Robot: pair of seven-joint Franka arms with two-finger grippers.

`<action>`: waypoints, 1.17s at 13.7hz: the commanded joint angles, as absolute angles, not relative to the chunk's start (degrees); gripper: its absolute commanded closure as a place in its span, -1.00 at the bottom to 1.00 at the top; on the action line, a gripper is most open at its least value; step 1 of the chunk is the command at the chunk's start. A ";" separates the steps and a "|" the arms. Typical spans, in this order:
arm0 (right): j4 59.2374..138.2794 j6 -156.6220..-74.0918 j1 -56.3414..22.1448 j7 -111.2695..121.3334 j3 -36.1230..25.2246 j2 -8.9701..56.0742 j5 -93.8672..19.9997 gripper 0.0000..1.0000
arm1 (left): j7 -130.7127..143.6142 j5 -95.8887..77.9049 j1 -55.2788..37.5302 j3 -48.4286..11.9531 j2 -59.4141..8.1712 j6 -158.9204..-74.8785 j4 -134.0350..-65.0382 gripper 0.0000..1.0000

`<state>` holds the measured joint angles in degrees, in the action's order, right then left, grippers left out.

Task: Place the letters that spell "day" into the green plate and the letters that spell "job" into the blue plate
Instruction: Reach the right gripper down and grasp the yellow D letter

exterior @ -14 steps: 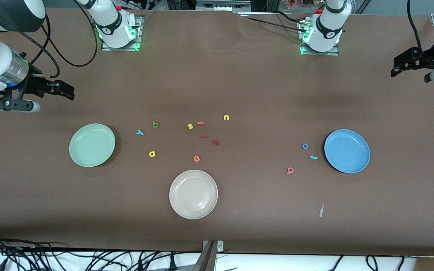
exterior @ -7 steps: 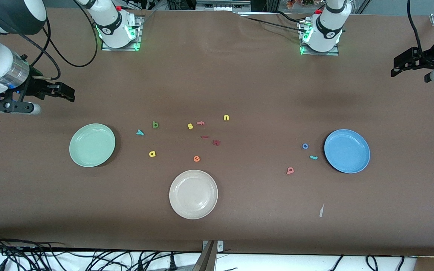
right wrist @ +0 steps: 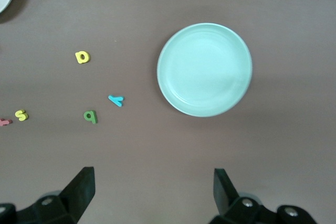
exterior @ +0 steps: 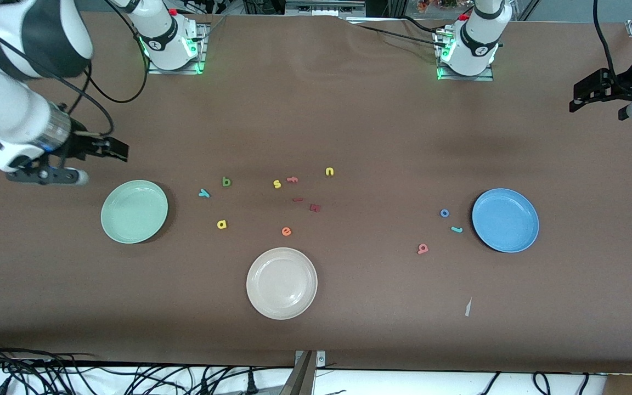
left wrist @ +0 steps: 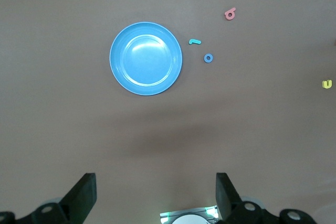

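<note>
Both plates empty: green plate (exterior: 134, 211) w/ yellow "a" (exterior: 221, 224), green "d" (exterior: 226, 181), teal "y" (exterior: 203, 193) on table beside it; blue plate (exterior: 505, 220) w/ blue "o" (exterior: 445, 213), teal "j" (exterior: 457, 230), pink "b" (exterior: 422, 249) nearby. Right gripper (exterior: 116, 149) over table near green plate, jaws wide, holding nothing. Left gripper (exterior: 582, 93) waits at left arm's end, jaws wide, holding nothing.

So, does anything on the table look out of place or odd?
Only a small pale scrap lying on the table, nearer the front camera than the blue plate; it matches no letter. All three plates sit flat and hold nothing.

both claws, left claw (exterior: 575, 94) and right claw (exterior: 120, 149), hover open.
</note>
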<state>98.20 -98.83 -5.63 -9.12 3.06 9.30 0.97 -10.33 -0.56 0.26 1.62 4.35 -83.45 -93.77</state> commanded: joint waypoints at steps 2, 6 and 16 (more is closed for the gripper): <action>94.66 -101.06 -7.99 -9.76 3.60 14.67 -0.26 -1.00 | -9.84 -0.62 0.00 1.67 3.34 -82.00 -91.41 -1.00; 94.92 -109.49 -11.94 -14.21 3.78 21.43 -1.41 -1.00 | -9.84 -0.70 0.00 1.58 3.34 -82.00 -91.41 -1.00; 95.10 -129.63 -15.65 -24.69 3.69 36.90 -1.23 -1.00 | -2.48 -0.88 0.00 1.50 3.25 -80.96 -91.41 -1.00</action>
<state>96.51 -128.19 -15.88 -23.32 3.70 34.77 -0.56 -5.21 -0.56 0.24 1.58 4.08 -83.05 -93.24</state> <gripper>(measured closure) 0.000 0.000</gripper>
